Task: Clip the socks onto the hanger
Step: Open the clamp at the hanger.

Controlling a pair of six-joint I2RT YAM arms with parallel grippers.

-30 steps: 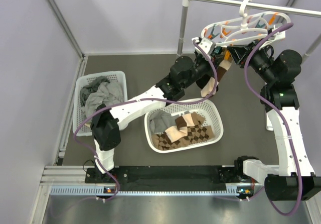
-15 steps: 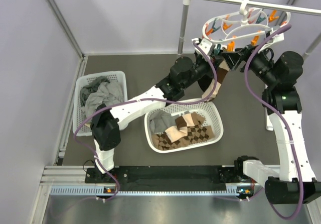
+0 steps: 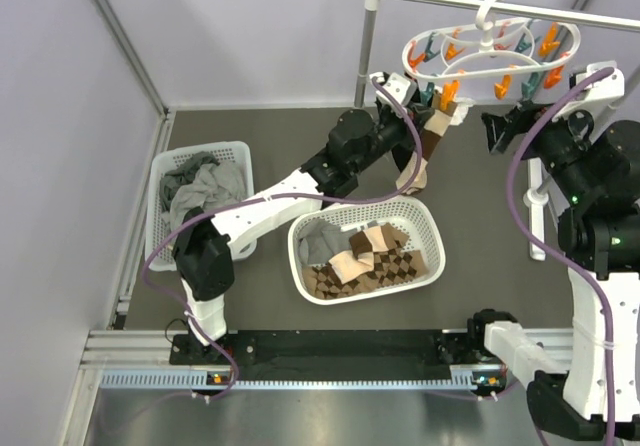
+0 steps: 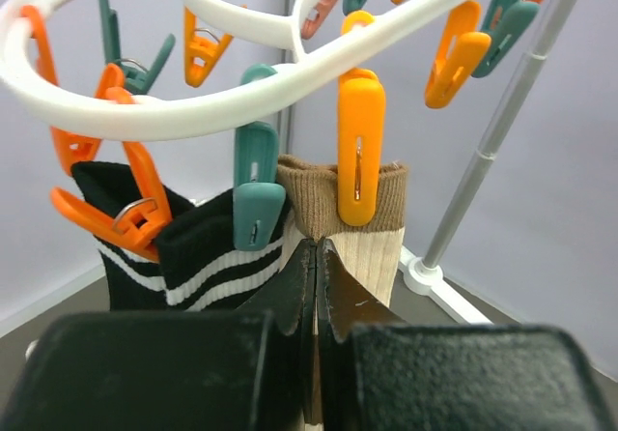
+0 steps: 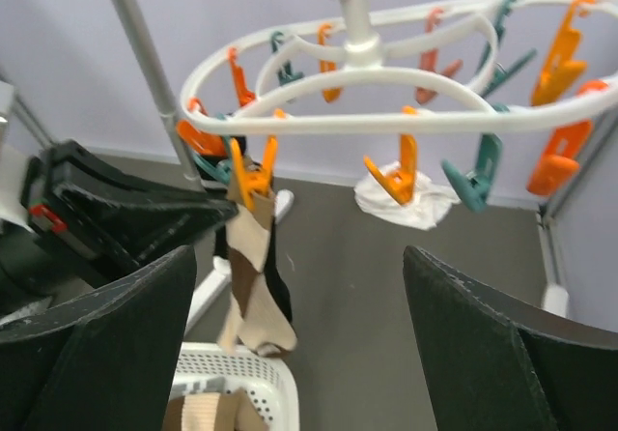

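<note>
Dark table [image 3: 480,226] | hanger [image 5: 359,52]: tan sock [image 4: 381,247] under orange peg [image 4: 359,146] (black sock [image 4: 208,247] beside) | left gripper [image 4: 317,296] clamped on tan sock | right gripper [image 5: 299,286] spread wide

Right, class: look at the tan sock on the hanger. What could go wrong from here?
1. The left hand is shut on the tan sock right under its orange peg. Pulling away before opening could drag the sock out.
2. The hanger hangs only by its hook on the rail, so any tug may swing or tip it.
</note>
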